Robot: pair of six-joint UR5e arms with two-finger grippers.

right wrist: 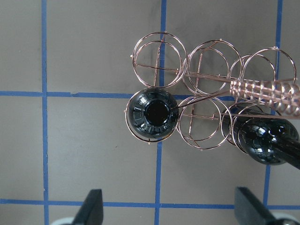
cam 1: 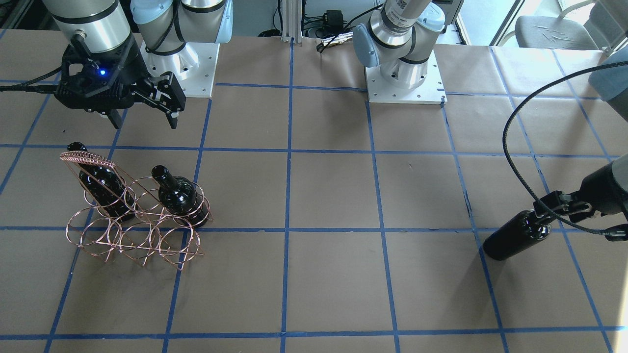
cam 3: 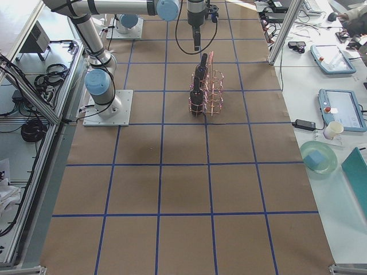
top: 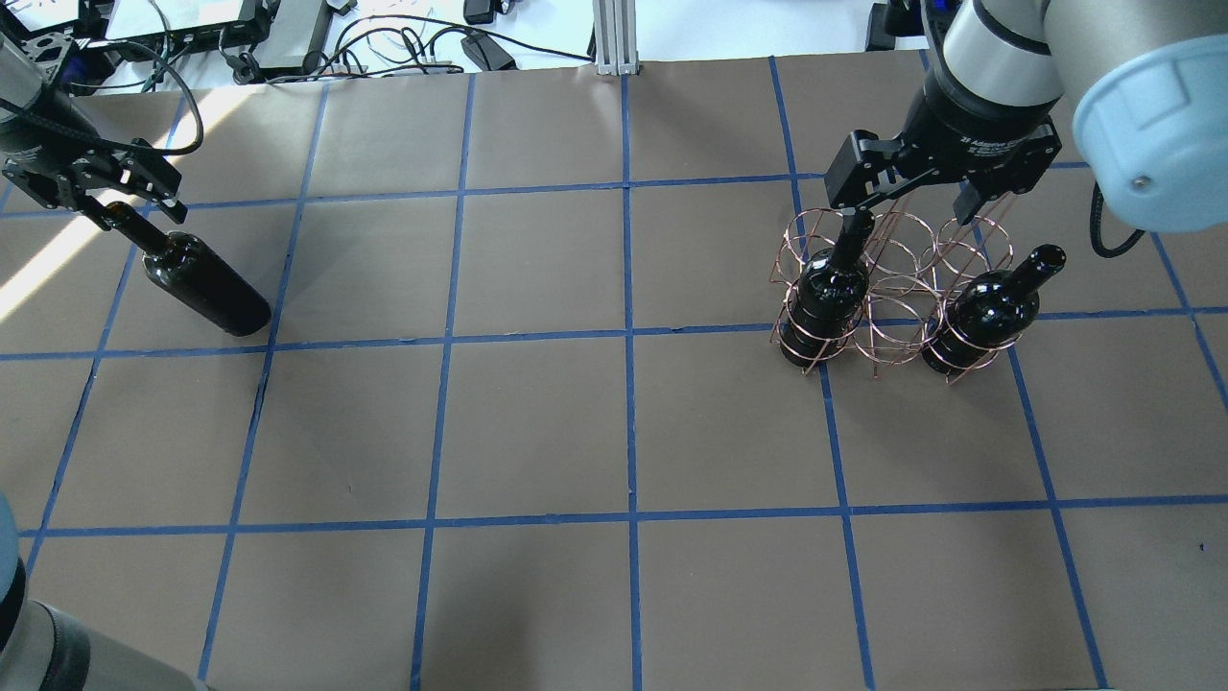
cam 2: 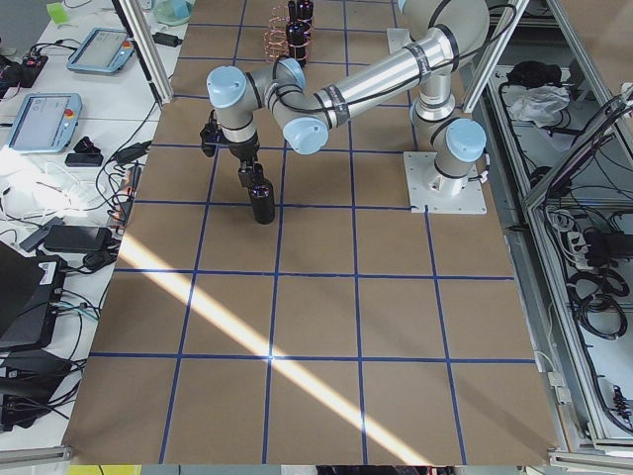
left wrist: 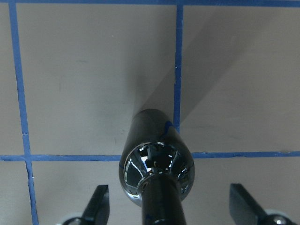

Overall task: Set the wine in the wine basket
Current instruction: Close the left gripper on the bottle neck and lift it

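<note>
A nearly black wine bottle [top: 206, 288] stands upright on the table's left side, also in the front view [cam 1: 515, 235]. My left gripper [top: 115, 206] is open, its fingers on either side of the bottle's neck; the left wrist view shows gaps between the neck [left wrist: 161, 201] and both fingertips [left wrist: 99, 206]. The copper wire wine basket [top: 897, 288] stands on the right with two more bottles [top: 825, 297] [top: 988, 307] upright in its rings. My right gripper [top: 909, 202] hangs open and empty above the basket [right wrist: 201, 98].
Both arm bases [cam 1: 179, 63] [cam 1: 405, 73] sit at the robot's edge of the table. A black cable [cam 1: 512, 157] loops by the left arm. Side desks hold tablets [cam 3: 331, 57] and a cup [cam 3: 332, 130].
</note>
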